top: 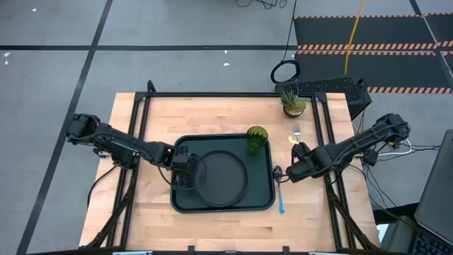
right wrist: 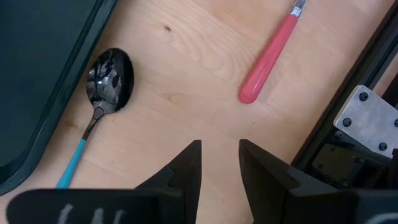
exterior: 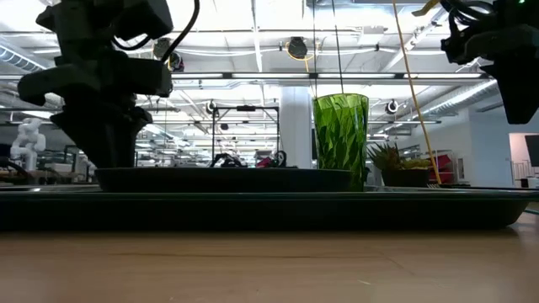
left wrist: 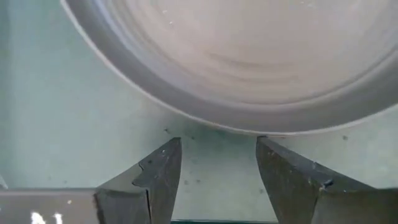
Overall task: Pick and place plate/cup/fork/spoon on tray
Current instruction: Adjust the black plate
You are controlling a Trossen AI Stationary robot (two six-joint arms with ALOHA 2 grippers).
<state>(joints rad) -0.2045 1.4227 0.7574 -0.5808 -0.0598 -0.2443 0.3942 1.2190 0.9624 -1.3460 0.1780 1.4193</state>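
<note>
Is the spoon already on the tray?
No. In the high view the spoon lies on the bare wooden table just beside the tray, outside its right-hand lip, near the right gripper.

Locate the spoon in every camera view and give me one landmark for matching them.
High view: the spoon lies on the table just off the tray's right edge, bowl up, blue handle down.
Low view: not visible.
Left wrist view: not visible; only the plate and tray floor.
Right wrist view: the spoon lies at picture left beside the tray's lip, the fork further right.
Shared landmark: the tray's right edge.
</note>
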